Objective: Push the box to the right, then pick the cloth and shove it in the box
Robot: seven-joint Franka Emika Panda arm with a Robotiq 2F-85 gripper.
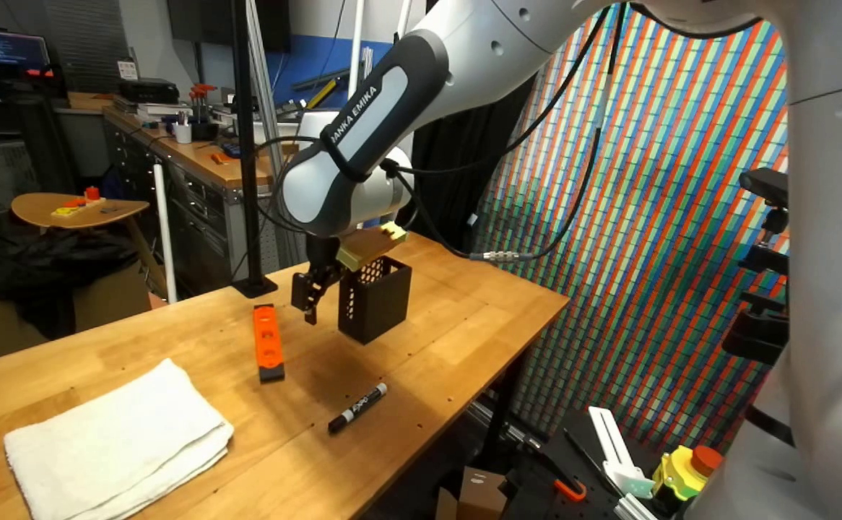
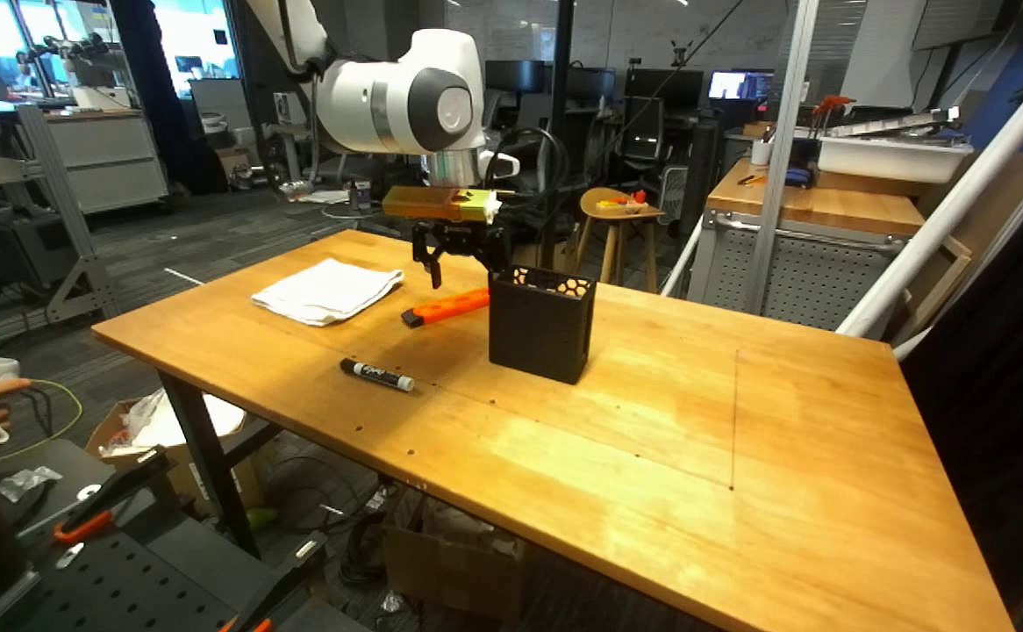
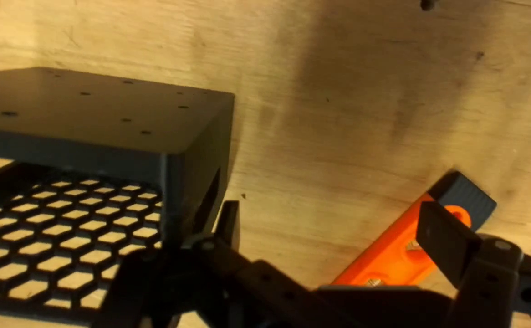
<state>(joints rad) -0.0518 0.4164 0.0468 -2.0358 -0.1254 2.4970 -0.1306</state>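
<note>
The black box (image 1: 376,303) stands upright on the wooden table, its open top facing up and its honeycomb side showing in an exterior view. In the wrist view the box (image 3: 101,114) fills the left part. My gripper (image 3: 330,221) is open with no object gripped. One of its fingers (image 3: 230,223) is right beside the box's wall; whether they touch I cannot tell. In an exterior view the gripper (image 2: 469,274) hangs low over the table, one fingertip partly hidden behind the box. The folded white cloth (image 1: 118,440) lies flat, away from the gripper, and is outside the wrist view.
An orange level (image 1: 268,339) with black ends lies on the table between box and cloth, partly below the gripper in the wrist view. A black marker (image 1: 357,408) lies nearer the table's edge. A black post (image 1: 253,287) stands at the table's border.
</note>
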